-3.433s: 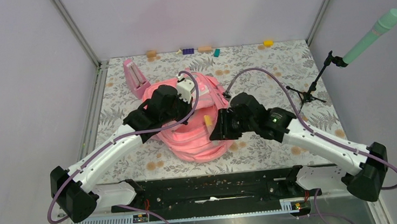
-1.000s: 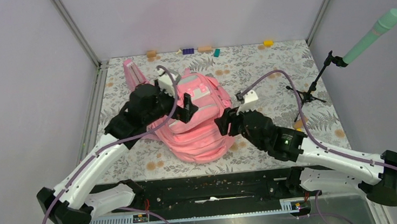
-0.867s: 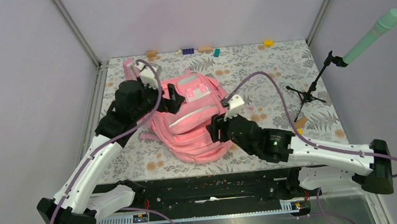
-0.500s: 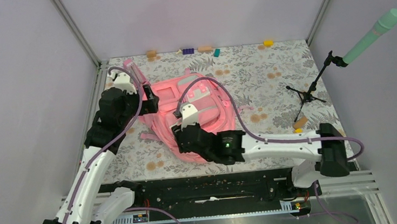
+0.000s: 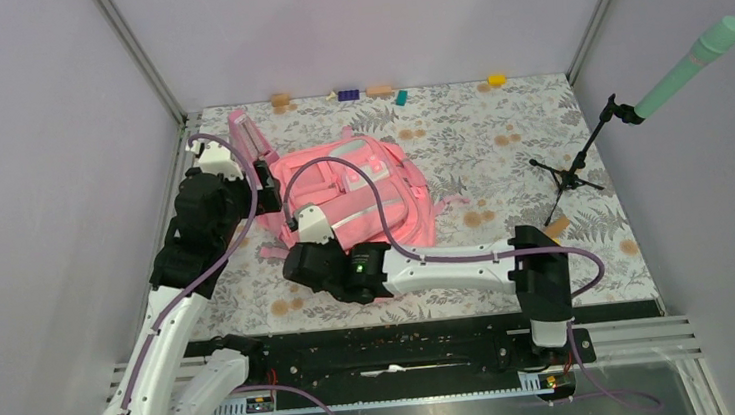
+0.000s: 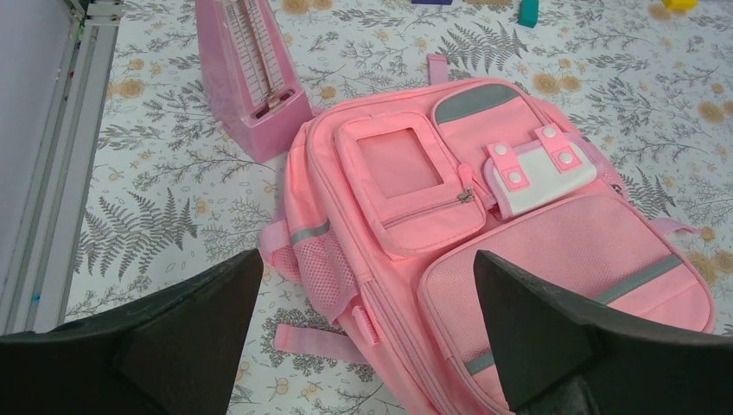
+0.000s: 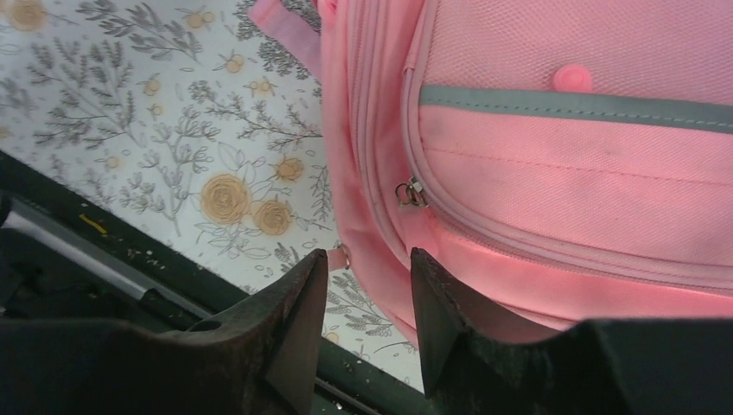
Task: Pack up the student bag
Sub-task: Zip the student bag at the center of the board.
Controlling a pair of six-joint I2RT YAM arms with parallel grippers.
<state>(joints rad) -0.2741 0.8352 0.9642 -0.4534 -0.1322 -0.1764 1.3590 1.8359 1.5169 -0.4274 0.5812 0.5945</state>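
The student bag [image 5: 362,193] is a large pink backpack lying flat with its front pockets up, and it fills most of the left wrist view [image 6: 484,233]. My left gripper [image 5: 266,184] hovers at the bag's left side, wide open and holding nothing [image 6: 367,294]. My right arm reaches across the front of the table to the bag's near-left corner. There my right gripper [image 5: 293,266] stands partly open over the bag's edge [image 7: 369,259]. A metal zip pull [image 7: 413,192] lies just ahead of it, and a small pink tab [image 7: 341,255] sits by the left fingertip. Nothing is gripped.
A pink triangular stand [image 5: 249,138] is upright just left of the bag's top [image 6: 255,82]. Small coloured blocks [image 5: 349,95] line the far edge. A microphone stand [image 5: 571,175] is at the right. The black base rail [image 7: 104,268] runs close under my right gripper.
My right arm swung from the bag's right side across to its near-left corner, its jaws widening. My left gripper drew back leftward off the bag. The bag now lies flatter.
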